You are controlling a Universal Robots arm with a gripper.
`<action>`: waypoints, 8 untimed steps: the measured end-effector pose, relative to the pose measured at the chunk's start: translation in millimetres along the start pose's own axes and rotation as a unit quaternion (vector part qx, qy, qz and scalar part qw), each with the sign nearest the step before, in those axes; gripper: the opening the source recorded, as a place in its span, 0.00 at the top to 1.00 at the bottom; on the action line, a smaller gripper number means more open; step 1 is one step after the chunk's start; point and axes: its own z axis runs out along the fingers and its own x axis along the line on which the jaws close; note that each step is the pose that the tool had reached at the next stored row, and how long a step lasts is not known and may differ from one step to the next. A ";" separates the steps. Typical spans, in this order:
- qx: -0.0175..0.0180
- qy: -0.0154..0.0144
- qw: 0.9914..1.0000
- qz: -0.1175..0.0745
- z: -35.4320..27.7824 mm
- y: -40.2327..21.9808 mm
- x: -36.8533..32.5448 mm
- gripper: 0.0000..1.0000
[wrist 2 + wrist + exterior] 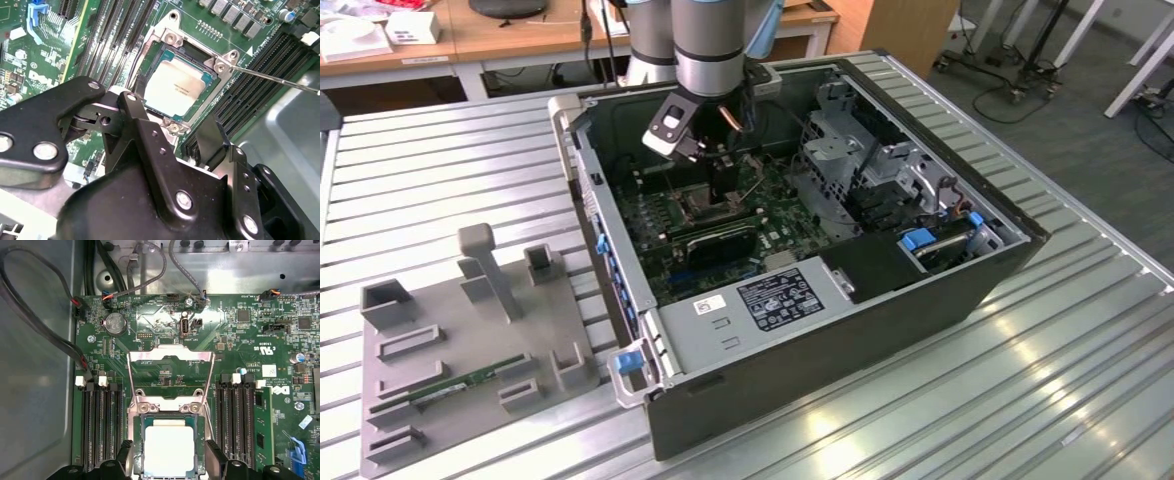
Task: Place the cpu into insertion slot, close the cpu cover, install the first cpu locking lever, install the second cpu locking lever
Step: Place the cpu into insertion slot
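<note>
The cpu (169, 447) (179, 87), a silvery-tan square, lies flat inside the insertion slot (136, 440) (220, 65) on the green board. The cpu cover (171, 357), a silvery frame with a cut-out centre, is swung back off the slot. My gripper (170, 456) (175, 107) (719, 185) hangs just above the slot, open, with one black finger (125, 452) on each side of the chip and nothing held. A thin locking lever (280, 80) (131, 387) stands raised beside the slot.
The board sits deep in an open computer case (961, 290) with metal walls, drive cages and cables (45, 335) around. Black memory slots (102, 425) flank the socket. A grey fixture tray (400, 400) holding a green memory stick (467, 382) lies at the exterior view's left.
</note>
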 end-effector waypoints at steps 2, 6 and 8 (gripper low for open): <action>0.000 0.000 1.000 0.000 -0.2 0.0 0.0 0.33; 0.000 0.000 1.000 0.000 -0.5 0.3 0.0 0.33; 0.002 0.000 1.000 0.000 -0.4 1.2 0.0 0.33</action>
